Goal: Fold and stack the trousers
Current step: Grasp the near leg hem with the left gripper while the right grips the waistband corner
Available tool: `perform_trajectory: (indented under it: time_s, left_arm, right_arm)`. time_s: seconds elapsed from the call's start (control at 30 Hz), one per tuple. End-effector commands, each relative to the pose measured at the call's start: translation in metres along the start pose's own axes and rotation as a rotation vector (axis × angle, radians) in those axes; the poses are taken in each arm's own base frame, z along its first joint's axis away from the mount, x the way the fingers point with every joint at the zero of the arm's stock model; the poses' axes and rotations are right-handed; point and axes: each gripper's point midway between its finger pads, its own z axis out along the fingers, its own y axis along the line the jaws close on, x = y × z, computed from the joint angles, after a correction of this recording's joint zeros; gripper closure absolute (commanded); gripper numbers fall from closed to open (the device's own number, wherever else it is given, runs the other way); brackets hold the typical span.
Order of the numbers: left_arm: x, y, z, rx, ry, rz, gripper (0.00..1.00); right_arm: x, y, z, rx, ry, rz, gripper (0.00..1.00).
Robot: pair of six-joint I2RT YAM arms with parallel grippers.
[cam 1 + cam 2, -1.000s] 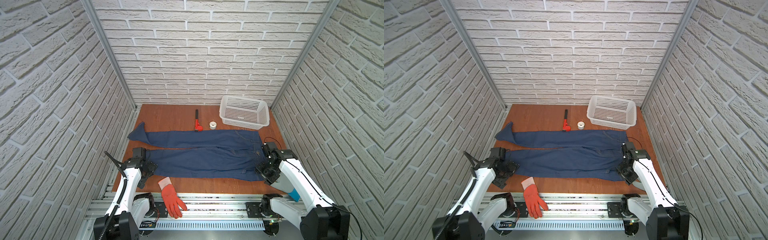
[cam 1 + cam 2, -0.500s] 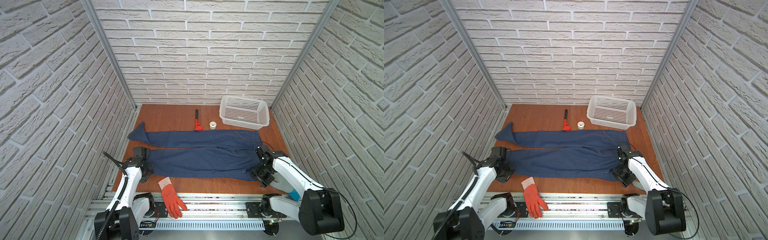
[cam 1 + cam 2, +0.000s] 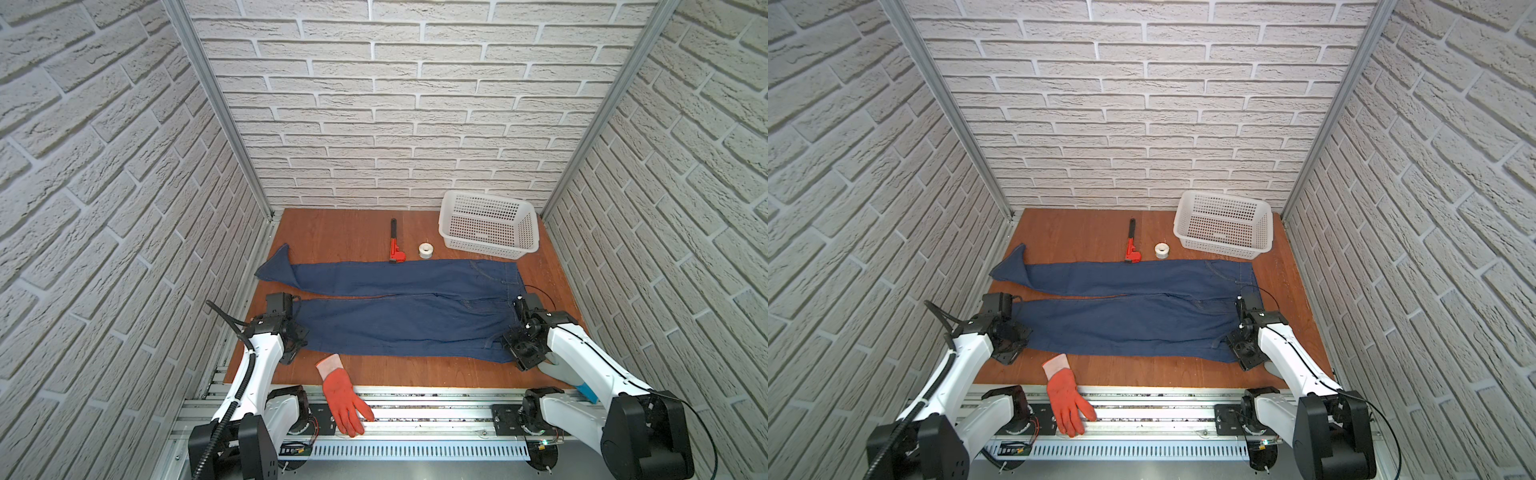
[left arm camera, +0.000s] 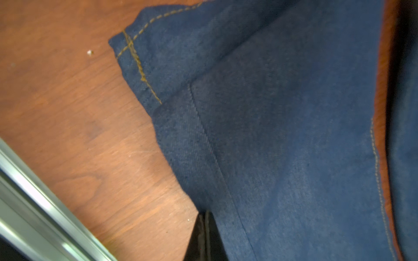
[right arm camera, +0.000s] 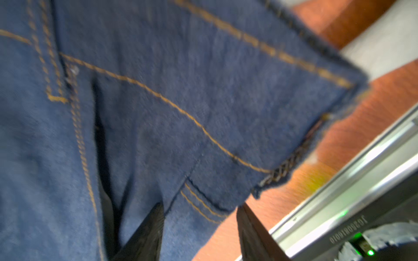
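Note:
The trousers (image 3: 395, 328) (image 3: 1121, 320) lie flat across the wooden table in both top views, waist to the right and legs to the left, the far leg's end bent back. My left gripper (image 3: 297, 336) (image 3: 1013, 338) is at the hem of the near leg. In the left wrist view its fingers (image 4: 204, 226) are pressed together on the edge of the denim (image 4: 282, 135). My right gripper (image 3: 515, 345) (image 3: 1239, 345) sits at the near waist corner. In the right wrist view it (image 5: 199, 217) is open, its fingers either side of the trousers' side seam (image 5: 203, 203).
An orange-red glove (image 3: 343, 395) lies over the table's front edge onto the rail. A grey glove (image 3: 557, 370) lies under my right arm. At the back are a white basket (image 3: 486, 226), a red wrench (image 3: 395, 245) and a white tape roll (image 3: 426, 250).
My left gripper has shut at the near leg's hem. My right gripper has shifted slightly left onto the waist corner and its jaws have narrowed a little.

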Motion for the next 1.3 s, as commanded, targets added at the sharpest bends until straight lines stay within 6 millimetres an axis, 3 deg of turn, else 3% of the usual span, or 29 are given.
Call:
perform_trajectory:
  time_s: [0.0, 0.13, 0.27, 0.37, 0.53, 0.6, 0.73, 0.87, 1.1, 1.27]
  left_arm:
    - [-0.013, -0.006, -0.005, 0.019, -0.042, -0.001, 1.00]
    - [-0.018, -0.007, -0.008, 0.024, -0.050, 0.003, 1.00]
    - [-0.029, -0.014, -0.024, 0.059, -0.087, 0.021, 1.00]
    - [-0.046, -0.023, -0.049, 0.090, -0.131, 0.046, 1.00]
    - [-0.086, -0.059, -0.094, 0.172, -0.200, 0.085, 1.00]
    - [-0.101, -0.074, -0.106, 0.197, -0.215, 0.097, 1.00]
    - [-0.120, -0.101, -0.112, 0.240, -0.211, 0.110, 1.00]
    - [-0.112, -0.102, -0.103, 0.248, -0.157, 0.113, 1.00]
    - [-0.076, -0.037, -0.075, 0.175, -0.063, 0.013, 0.37]
    - [-0.047, -0.001, -0.047, 0.120, 0.011, -0.093, 0.23]
  right_arm:
    - [-0.012, 0.002, 0.003, 0.001, -0.065, 0.035, 0.63]
    - [-0.016, 0.009, 0.003, -0.011, -0.079, 0.030, 0.93]
    - [-0.020, 0.023, -0.021, -0.063, -0.086, 0.008, 0.94]
    - [-0.031, 0.042, -0.063, -0.151, -0.145, -0.012, 0.95]
    - [-0.050, 0.076, -0.128, -0.246, -0.228, -0.055, 0.94]
    - [-0.052, 0.091, -0.138, -0.263, -0.220, -0.075, 0.94]
    - [-0.053, 0.109, -0.135, -0.268, -0.196, -0.090, 0.94]
    - [-0.054, 0.109, -0.118, -0.239, -0.186, -0.082, 0.94]
    - [-0.071, 0.109, -0.104, -0.204, -0.229, -0.066, 0.94]
    - [-0.080, 0.112, -0.101, -0.205, -0.239, -0.049, 0.95]
